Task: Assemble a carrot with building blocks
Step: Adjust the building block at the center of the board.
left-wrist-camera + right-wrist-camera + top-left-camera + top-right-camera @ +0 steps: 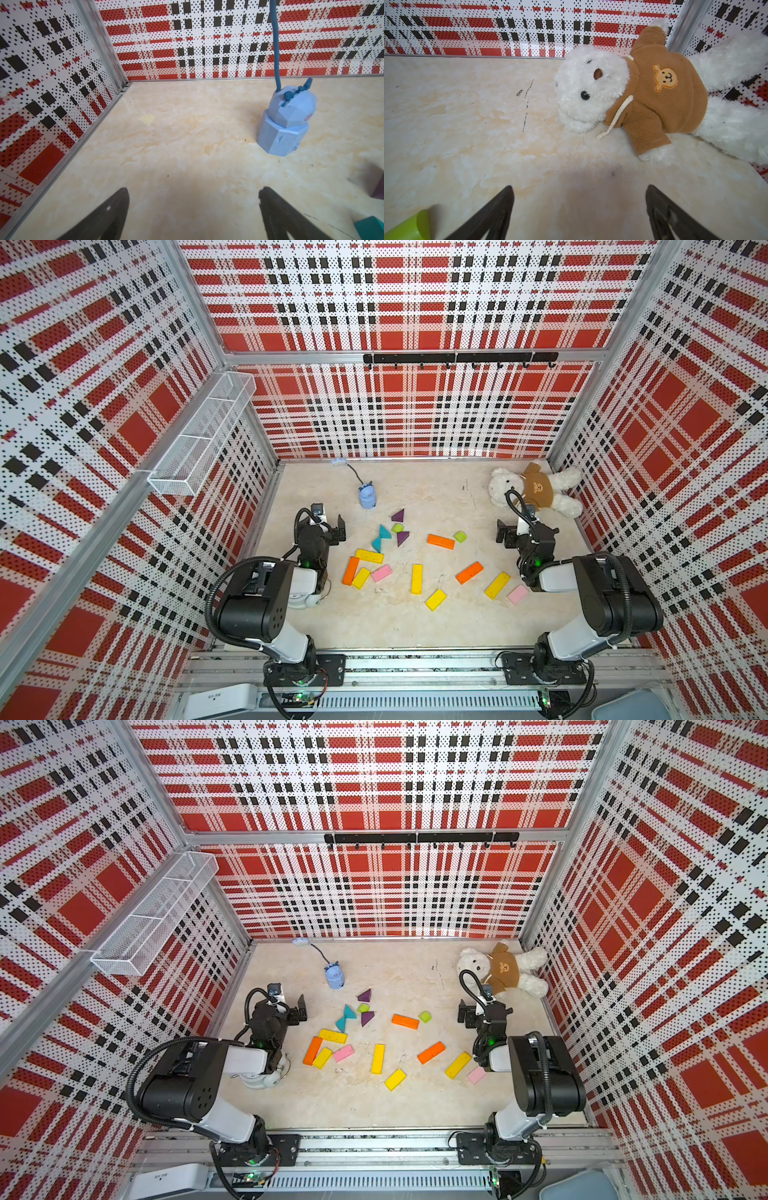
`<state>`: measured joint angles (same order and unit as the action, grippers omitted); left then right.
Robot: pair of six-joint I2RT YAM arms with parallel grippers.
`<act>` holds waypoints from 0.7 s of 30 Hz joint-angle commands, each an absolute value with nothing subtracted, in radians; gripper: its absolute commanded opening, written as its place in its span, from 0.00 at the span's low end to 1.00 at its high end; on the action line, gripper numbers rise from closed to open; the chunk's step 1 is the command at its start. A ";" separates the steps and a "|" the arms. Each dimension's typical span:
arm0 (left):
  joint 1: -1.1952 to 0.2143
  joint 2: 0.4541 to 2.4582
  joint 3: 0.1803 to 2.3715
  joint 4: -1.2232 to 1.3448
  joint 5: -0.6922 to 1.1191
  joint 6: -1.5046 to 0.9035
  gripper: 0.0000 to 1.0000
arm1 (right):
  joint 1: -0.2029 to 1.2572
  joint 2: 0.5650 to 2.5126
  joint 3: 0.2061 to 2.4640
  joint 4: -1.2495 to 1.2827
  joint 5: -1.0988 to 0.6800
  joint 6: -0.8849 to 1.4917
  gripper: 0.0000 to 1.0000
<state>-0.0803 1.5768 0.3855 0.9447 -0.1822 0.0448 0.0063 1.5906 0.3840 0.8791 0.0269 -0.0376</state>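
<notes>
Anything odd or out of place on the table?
Three strays: a white plush bear in a brown hoodie lies sprawled in the far corner; a pale blue faceted plastic gadget stands upright; a round white object sits by the left arm. Nothing looks damaged or spilled.

**Bright, even, softly blurred**

Lighting the tabletop (415,497) evenly, apparently from above. Throwing a soft grey shadow beyond the right gripper (579,188). Bowing the lines of the wall (104,364) toward the frame edges. Blurring the lime-green block (406,228) up close.
</notes>
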 commanded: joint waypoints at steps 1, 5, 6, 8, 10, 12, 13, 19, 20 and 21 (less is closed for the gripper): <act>-0.045 1.572 0.389 0.958 -0.114 0.017 0.99 | 0.011 1.591 0.402 0.917 0.025 -0.054 1.00; -0.043 1.569 0.382 0.971 -0.107 0.014 1.00 | 0.011 1.591 0.404 0.917 0.025 -0.053 1.00; -0.042 1.561 0.377 0.980 -0.124 0.008 1.00 | 0.011 1.589 0.402 0.917 0.026 -0.054 1.00; -0.042 1.467 0.361 0.925 -0.162 -0.001 1.00 | 0.011 1.584 0.402 0.919 0.044 -0.050 1.00; -0.057 1.327 0.370 0.797 -0.191 0.004 0.99 | 0.011 1.516 0.424 0.825 0.099 -0.032 1.00; -0.097 1.175 0.433 0.609 -0.231 0.005 1.00 | 0.016 1.419 0.507 0.602 0.138 -0.023 1.00; -0.112 1.116 0.481 0.515 -0.223 0.014 0.99 | 0.026 1.376 0.557 0.496 0.173 -0.006 1.00; -0.124 0.972 0.904 0.070 -0.046 -0.127 0.99 | 0.060 1.256 1.078 -0.326 0.258 0.265 1.00; -0.121 0.963 0.960 0.032 -0.042 -0.190 1.00 | 0.060 1.263 1.123 -0.379 0.263 0.313 1.00; -0.115 0.952 0.995 0.002 -0.044 -0.255 0.99 | 0.058 1.271 1.135 -0.404 0.289 0.383 1.00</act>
<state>-0.1223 0.9840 0.9066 0.2497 -0.0986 -0.0914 0.0586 1.2774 1.0702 -0.0448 0.2188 0.1871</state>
